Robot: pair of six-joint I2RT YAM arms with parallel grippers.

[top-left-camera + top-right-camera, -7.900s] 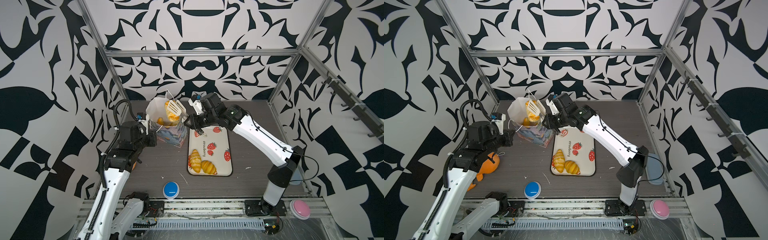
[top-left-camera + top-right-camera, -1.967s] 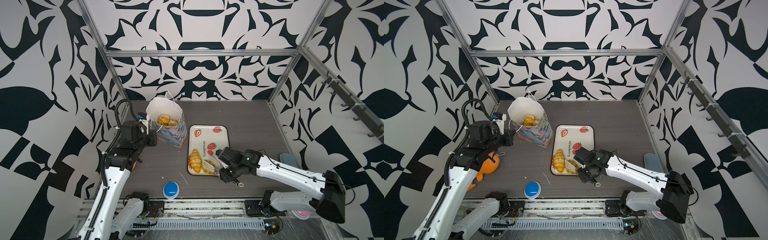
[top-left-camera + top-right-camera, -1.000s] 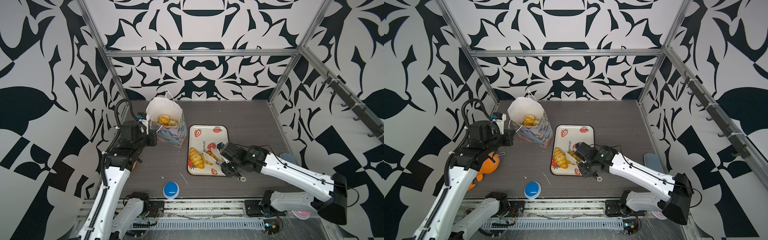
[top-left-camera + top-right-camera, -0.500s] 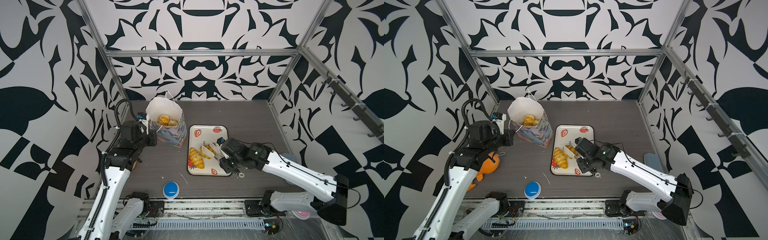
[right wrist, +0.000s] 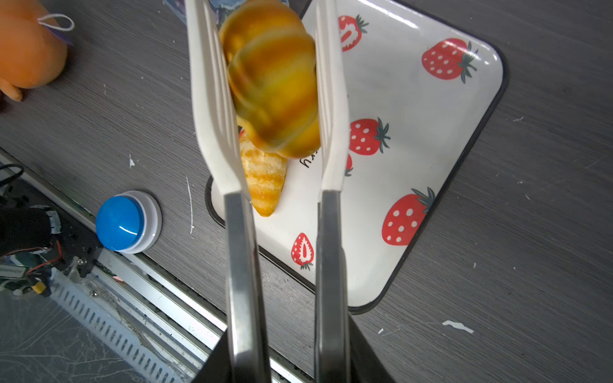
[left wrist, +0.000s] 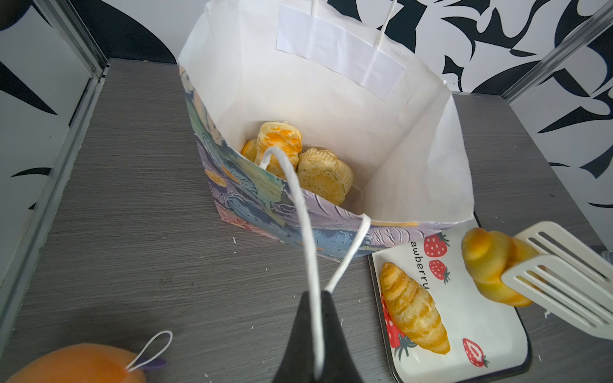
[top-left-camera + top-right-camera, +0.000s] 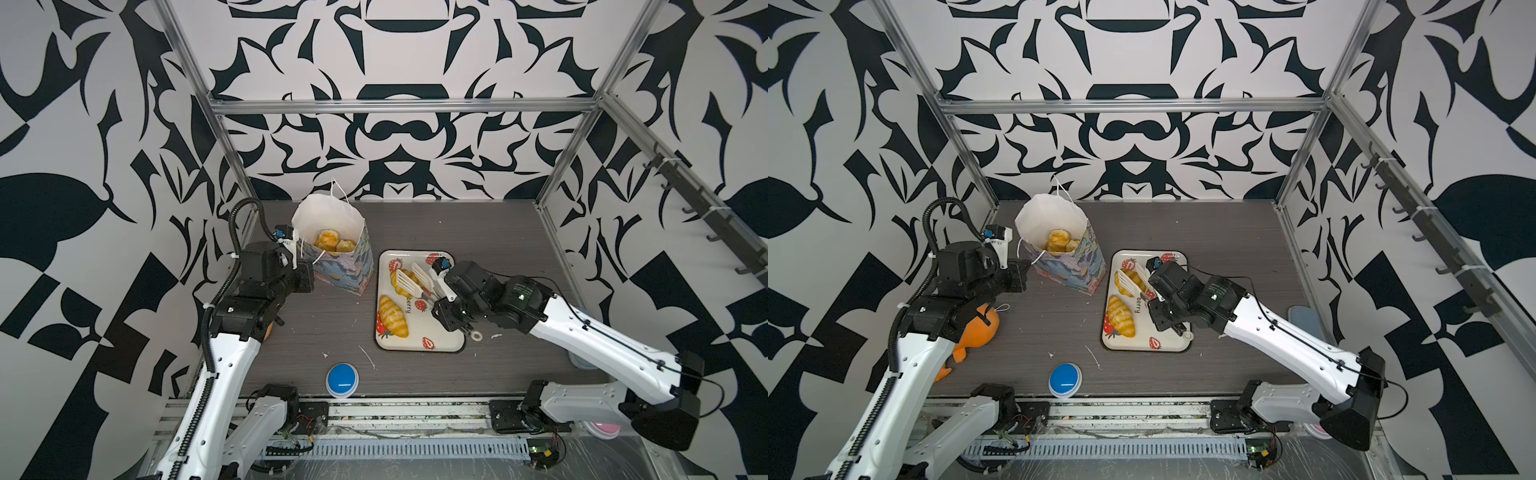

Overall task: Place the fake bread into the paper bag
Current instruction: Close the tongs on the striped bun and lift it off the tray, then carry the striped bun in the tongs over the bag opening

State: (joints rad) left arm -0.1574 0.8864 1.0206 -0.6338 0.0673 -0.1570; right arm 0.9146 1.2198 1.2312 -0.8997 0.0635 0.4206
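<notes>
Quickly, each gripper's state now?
Left gripper: shut on paper bag's thin white cord handle.
Right gripper: shut on white slotted tongs clamping glossy golden croissant.

White arm links (image 7: 602,345), black joints (image 7: 515,297), ribbed black cable (image 7: 206,332)

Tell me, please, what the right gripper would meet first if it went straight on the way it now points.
Most likely the strawberry tray: the right gripper, jaws closed on tongs carrying a croissant, points there. Height is unclear.

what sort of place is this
Probably a robot lab test cell: aluminium frame, black-and-white patterned panels walling in a tabletop, and a left arm and right arm mounted at its front edge.
</notes>
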